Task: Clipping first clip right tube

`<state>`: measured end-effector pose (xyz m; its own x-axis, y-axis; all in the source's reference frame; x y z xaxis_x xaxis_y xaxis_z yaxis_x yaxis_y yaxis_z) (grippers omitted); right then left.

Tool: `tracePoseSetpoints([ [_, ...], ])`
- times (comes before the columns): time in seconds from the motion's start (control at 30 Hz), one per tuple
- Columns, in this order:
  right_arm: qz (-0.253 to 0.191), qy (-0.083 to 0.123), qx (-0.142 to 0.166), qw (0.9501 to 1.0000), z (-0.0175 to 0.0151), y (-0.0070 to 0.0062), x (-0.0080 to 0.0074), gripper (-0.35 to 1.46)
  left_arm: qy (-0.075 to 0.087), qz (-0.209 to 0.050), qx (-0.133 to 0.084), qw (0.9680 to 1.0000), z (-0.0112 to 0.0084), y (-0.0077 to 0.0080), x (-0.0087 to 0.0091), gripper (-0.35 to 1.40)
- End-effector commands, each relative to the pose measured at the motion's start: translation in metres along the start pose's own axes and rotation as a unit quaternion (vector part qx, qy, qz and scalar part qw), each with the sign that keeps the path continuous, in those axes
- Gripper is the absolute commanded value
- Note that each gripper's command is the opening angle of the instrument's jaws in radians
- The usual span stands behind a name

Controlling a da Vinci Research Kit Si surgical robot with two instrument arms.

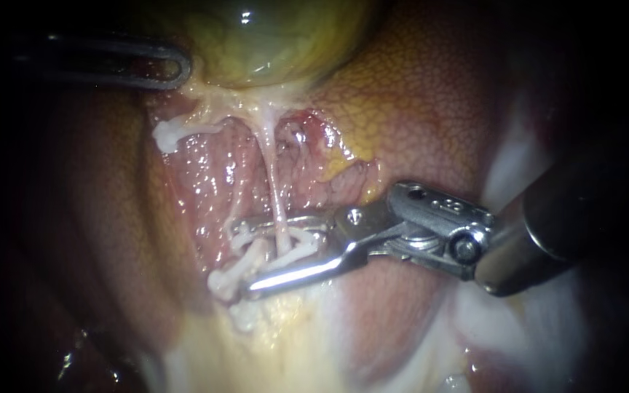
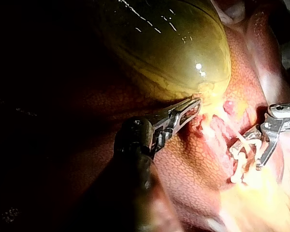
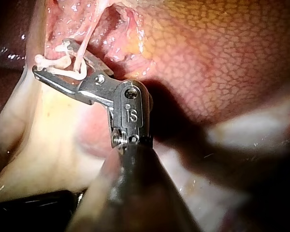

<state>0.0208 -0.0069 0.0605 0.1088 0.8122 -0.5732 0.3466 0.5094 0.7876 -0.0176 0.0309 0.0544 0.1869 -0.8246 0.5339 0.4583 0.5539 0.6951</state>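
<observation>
The greenish gallbladder (image 1: 271,36) hangs at the top, and pale tubes run down from its neck. My right instrument (image 1: 245,258) comes in from the right. Its two long jaws stand open, one on each side of the right tube (image 1: 274,182) low on its length, with an open white clip held between them. In the right wrist view the same jaws (image 3: 50,58) straddle the tube (image 3: 89,36). My left instrument (image 1: 176,69) lies at the upper left, its jaws shut on the gallbladder's neck, as the left wrist view (image 2: 193,106) also shows.
Mottled red-brown liver (image 1: 431,94) surrounds the exposed bed. A thinner strand (image 1: 238,196) runs left of the right tube. Pale yellow fatty tissue (image 1: 278,335) lies below the jaws. A white tissue nub (image 1: 165,137) sits under the left instrument.
</observation>
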Motion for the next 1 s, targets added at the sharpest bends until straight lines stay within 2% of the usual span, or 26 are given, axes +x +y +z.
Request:
tracePoseSetpoints([
  [0.03,0.003,0.002,0.007,1.0,0.0,-0.0001,0.0,0.5,0.0,0.0,0.0,1.0,0.0,0.0,0.0,-0.35],
  [0.17,0.011,0.016,0.037,0.9991,-0.0001,-0.0002,0.0,0.49,0.0,0.0,0.0,1.0,0.0,0.0,0.0,-0.35],
  [0.27,0.015,0.023,0.033,0.9991,0.0,-0.0004,-0.0001,0.49,0.0,0.0,0.0,1.0,0.0,0.0,0.0,-0.35],
  [0.63,0.02,0.006,0.061,0.9979,0.0006,-0.0025,-0.0006,0.45,0.0,0.0,0.0,1.0,0.0001,0.0,0.0002,-0.35],
  [0.77,0.021,0.003,0.067,0.9975,0.0006,-0.0026,-0.0007,0.43,0.0,0.0,0.0,1.0,0.0001,0.0,0.0002,-0.35],
  [1.0,0.027,0.006,0.057,0.998,0.0004,-0.0021,-0.0005,0.3,0.0,0.001,0.0,1.0,0.0001,0.0001,0.0002,-0.35],
])
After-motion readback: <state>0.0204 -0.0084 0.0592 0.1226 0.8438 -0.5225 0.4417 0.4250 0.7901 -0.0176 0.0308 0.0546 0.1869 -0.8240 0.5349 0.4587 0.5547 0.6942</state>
